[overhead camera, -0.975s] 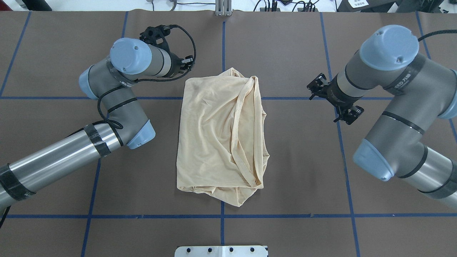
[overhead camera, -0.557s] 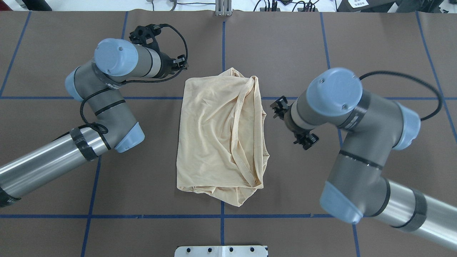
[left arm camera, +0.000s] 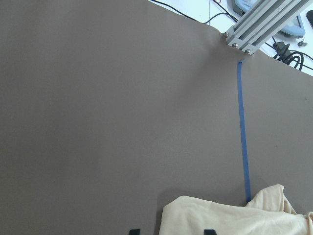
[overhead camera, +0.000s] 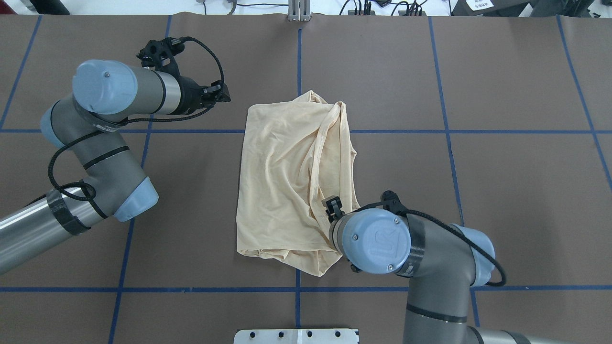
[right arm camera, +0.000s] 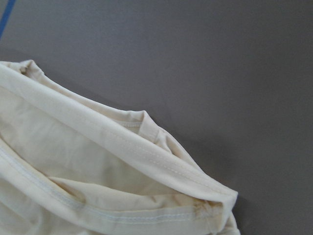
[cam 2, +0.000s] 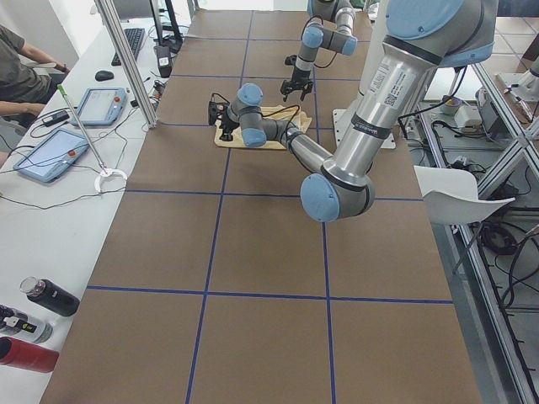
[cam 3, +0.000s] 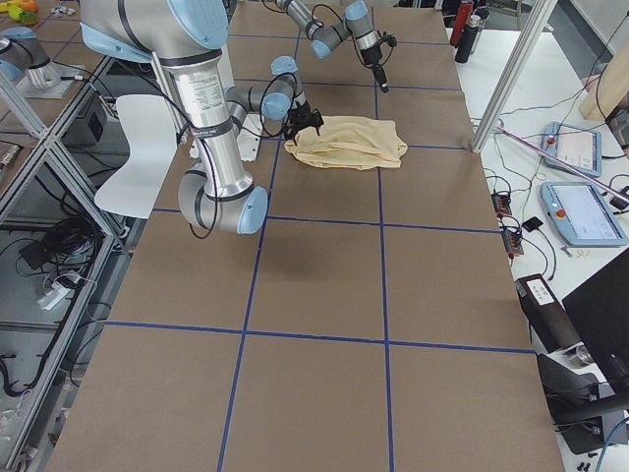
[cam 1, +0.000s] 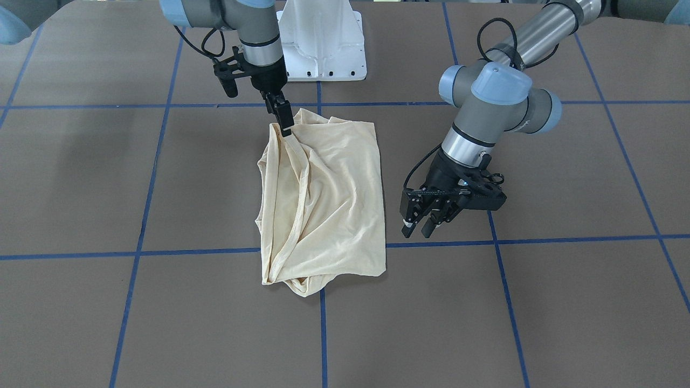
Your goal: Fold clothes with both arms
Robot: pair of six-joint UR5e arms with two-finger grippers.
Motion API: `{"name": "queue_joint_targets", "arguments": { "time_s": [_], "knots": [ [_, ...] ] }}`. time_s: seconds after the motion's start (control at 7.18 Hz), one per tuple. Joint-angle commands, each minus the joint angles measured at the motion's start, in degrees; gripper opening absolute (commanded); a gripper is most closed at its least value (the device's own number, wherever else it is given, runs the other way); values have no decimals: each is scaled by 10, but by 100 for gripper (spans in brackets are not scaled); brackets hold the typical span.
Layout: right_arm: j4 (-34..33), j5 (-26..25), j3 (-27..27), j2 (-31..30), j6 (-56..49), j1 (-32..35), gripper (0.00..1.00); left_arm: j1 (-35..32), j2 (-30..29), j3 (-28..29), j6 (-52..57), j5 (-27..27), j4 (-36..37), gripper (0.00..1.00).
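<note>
Along the left of the overhead view, the grey-silver jointed left arm (overhead camera: 103, 153) with light blue joint caps reaches in over the flat brown table (overhead camera: 406, 71), which is marked by a grid of blue tape lines (overhead camera: 299, 62). Its black two-finger left gripper (cam 1: 416, 231) is near the far left corner of the shirt, apart from the fabric. Its 2 fingers are spread with nothing between them, and the left wrist view shows both tips parted above that corner.

At the table's middle lies 1 pale cream-yellow thin shirt (overhead camera: 287, 181), folded into a rough upright rectangle with soft wrinkles. It lies across the crossing of 2 tape lines. A stitched hem band runs in a long curve down its right half, and a bunched fold sticks out at its near edge. Below it, at the frame's bottom edge, sits the white pedestal base (overhead camera: 296, 336).

To the right, the matching right arm (overhead camera: 440, 277) bends in over the shirt's near right corner. In the front-facing view the slim black right gripper (cam 1: 287, 131) points down with its tip at the fabric's edge there. Its fingers are parted wide, not pinching the cloth. The right wrist view shows only the hem and folds up close.
</note>
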Motion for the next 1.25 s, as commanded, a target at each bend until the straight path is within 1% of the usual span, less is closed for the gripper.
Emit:
{"name": "queue_joint_targets", "arguments": {
  "time_s": [0.0, 0.14, 0.28, 0.56, 0.7, 0.84, 0.97, 1.11],
  "knots": [
    [2, -17, -21, 2, 16, -30, 98, 1, 2, -5, -3, -1, 3, 54],
    [3, -18, -40, 4, 15, -31, 98, 1, 2, -5, -6, 0, 3, 54],
    [3, -18, -45, 5, 15, -31, 98, 1, 2, -5, -6, 0, 3, 54],
    [3, -22, -47, 6, 15, -30, 93, 1, 2, -5, -6, 0, 3, 54],
    [10, -24, -49, 7, 18, -30, 90, 1, 2, -5, -6, 0, 3, 54],
    [25, -25, -59, 7, 23, -30, 88, 1, 2, -5, -6, 0, 3, 54],
    [27, -25, -58, 7, 29, -30, 70, 1, 2, -5, -6, 0, 3, 54],
    [27, -24, -59, 5, 32, -30, 56, 1, 2, -4, -6, 0, 3, 54]
  ]
}}
